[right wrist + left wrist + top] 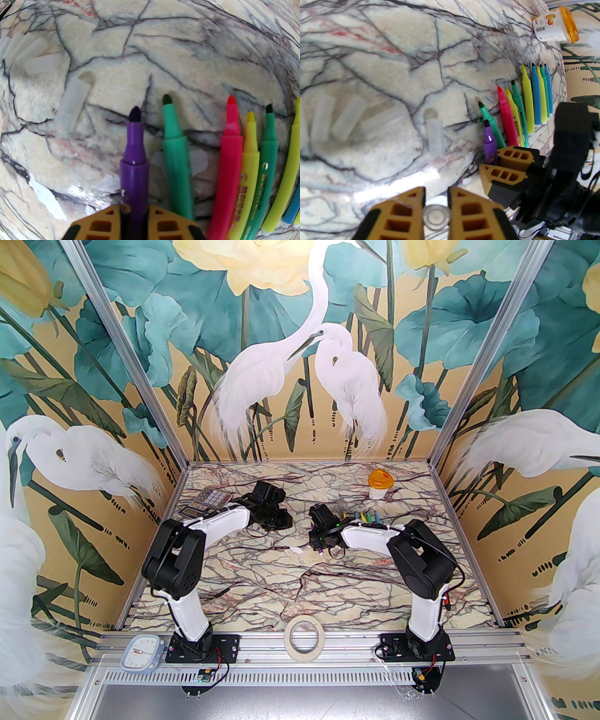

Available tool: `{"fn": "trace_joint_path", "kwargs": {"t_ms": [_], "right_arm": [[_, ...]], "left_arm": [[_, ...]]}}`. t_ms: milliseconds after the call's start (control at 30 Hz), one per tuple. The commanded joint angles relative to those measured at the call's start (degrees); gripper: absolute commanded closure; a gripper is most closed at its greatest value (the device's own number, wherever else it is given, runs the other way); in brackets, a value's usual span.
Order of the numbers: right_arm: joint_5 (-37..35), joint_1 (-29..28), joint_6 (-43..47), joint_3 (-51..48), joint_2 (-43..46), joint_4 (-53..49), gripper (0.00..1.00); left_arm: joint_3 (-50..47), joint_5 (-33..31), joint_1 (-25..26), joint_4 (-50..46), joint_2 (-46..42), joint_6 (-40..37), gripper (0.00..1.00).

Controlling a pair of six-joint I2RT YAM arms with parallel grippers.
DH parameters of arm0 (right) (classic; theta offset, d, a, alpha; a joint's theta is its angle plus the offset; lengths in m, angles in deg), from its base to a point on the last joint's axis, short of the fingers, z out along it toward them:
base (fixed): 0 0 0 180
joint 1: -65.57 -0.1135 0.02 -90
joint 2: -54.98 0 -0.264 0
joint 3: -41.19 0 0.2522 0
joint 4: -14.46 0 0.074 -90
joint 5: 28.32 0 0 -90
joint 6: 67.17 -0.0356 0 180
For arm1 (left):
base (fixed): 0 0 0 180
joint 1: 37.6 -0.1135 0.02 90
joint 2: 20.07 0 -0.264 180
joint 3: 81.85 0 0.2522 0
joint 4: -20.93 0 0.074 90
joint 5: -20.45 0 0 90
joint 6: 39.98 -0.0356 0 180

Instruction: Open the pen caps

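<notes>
Right pincer point(134, 211) clamps purple pen point(134, 159) mid-body, left pincer point(436, 193) pinches clear cap point(436, 216) end-on; we reckon each anchors one half for pulling apart. Tip's bare.

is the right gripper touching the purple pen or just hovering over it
Touching. The right wrist view shows the purple pen clamped between both fingers of the right gripper, with no gap.

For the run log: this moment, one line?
left gripper: shut on clear cap | right gripper: shut on purple pen, uncapped
</notes>
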Motion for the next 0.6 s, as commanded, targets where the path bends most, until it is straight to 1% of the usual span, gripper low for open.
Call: {"fn": "trace_joint_path", "kwargs": {"t_ms": [0,133,267,400,567], "right_arm": [[-1.75,0.45,-0.25,-0.09,0.51,-1.07,0.83],[-1.14,0.21,1.03,-0.79,3.38,-0.72,0.7],[-0.7,-0.33,2.55,-1.84,7.54,-0.42,0.62],[-0.74,-1.03,4.17,-2.62,11.47,-0.68,0.59],[-0.77,-1.47,5.12,-4.04,16.08,-0.39,0.56]], "left_arm": [[2.5,-0.12,0.6,-2.18,2.61,-1.71,0.98],[3.44,-2.0,0.72,-3.14,4.26,-1.81,0.96],[3.44,-3.0,0.87,-3.0,4.96,-1.69,0.94],[3.94,-3.61,0.82,-2.96,6.1,-1.82,0.92],[4.55,-3.94,1.0,-2.51,7.13,-1.9,0.87]]}}
